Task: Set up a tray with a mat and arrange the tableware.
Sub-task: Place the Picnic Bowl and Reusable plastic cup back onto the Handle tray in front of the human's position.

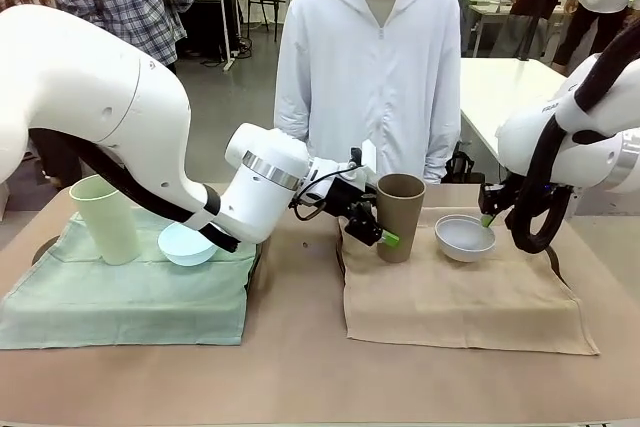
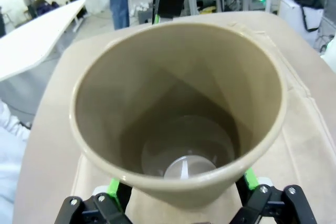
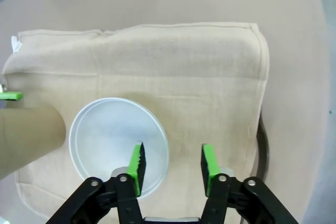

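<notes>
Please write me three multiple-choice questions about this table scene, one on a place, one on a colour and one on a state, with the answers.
1. Where does the white bowl sit?
A. On the green mat
B. On the tan mat
C. On the bare table

2. What colour is the cup beside the light blue bowl?
A. Pale green
B. Brown
C. Red

3. How do the left gripper's jaws stand around the brown cup?
A. Shut far from the cup
B. Lifting the cup high above the table
C. Spread, one on each side of the upright cup

Answers: 1 B, the front view shows the bowl on the tan cloth next to the brown cup. 2 A, the pale green cup stands on the green mat by that bowl. 3 C, the left wrist view shows the green pads either side of the cup's base, with the cup standing on the mat.
</notes>
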You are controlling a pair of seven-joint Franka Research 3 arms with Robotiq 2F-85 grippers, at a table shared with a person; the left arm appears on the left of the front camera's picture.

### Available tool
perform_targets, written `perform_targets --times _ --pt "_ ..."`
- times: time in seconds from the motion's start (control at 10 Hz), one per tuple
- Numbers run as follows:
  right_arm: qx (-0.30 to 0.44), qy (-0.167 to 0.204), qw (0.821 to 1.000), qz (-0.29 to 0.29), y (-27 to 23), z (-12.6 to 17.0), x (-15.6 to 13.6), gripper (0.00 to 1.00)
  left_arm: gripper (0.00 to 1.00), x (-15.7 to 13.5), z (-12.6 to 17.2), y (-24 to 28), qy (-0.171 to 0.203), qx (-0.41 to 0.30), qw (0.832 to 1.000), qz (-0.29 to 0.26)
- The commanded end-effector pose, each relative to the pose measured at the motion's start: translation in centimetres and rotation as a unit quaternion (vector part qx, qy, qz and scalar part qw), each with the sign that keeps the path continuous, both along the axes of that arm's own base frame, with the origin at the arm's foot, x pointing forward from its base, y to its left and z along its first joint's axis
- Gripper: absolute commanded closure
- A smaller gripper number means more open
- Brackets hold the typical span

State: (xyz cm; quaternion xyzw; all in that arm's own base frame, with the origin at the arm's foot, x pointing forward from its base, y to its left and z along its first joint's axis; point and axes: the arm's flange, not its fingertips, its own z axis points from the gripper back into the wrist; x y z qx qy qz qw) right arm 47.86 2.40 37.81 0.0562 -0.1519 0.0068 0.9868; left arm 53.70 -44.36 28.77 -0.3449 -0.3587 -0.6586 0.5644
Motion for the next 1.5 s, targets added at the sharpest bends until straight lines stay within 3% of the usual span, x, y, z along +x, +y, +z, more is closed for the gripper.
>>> perform_targets --times 0.0,0.1,0.2,0.5,0.7,0.9,1.0,1.1,1.4 --pt "0.007 -0.004 1.000 0.007 -1.1 1.2 -0.7 0.00 0.00 -0.5 0.3 1.8 0.020 0.033 0.999 0.009" --pt "0.005 -0.007 1.000 0.006 -1.5 2.2 -1.0 0.35 0.00 -1.0 0.7 2.7 0.032 0.048 0.998 0.009" --pt "0.002 -0.006 1.000 0.006 -2.1 3.3 -1.5 0.25 0.00 -1.9 1.6 3.8 0.038 0.075 0.996 0.006" --pt "-0.015 -0.009 1.000 0.003 -4.1 7.8 -3.6 0.25 0.00 -5.9 8.6 8.7 0.049 0.161 0.985 0.024" --pt "-0.023 -0.015 1.000 0.011 -4.2 10.2 -5.3 0.25 0.00 -8.1 14.5 11.5 0.060 0.220 0.965 0.133" --pt "-0.022 -0.015 0.999 0.026 -3.9 11.6 -6.9 0.25 0.00 -9.4 19.0 13.9 0.081 0.274 0.924 0.253" --pt "-0.026 -0.015 0.999 0.030 -3.7 12.0 -7.5 0.25 0.00 -10.2 20.6 14.5 0.081 0.315 0.895 0.304" --pt "-0.029 -0.016 0.999 0.031 -3.7 12.3 -7.9 0.25 0.00 -10.9 22.2 14.7 0.106 0.324 0.870 0.357" --pt "-0.028 -0.009 0.999 0.027 -3.6 12.4 -7.4 0.25 0.00 -13.2 25.6 15.3 0.125 0.385 0.814 0.417"
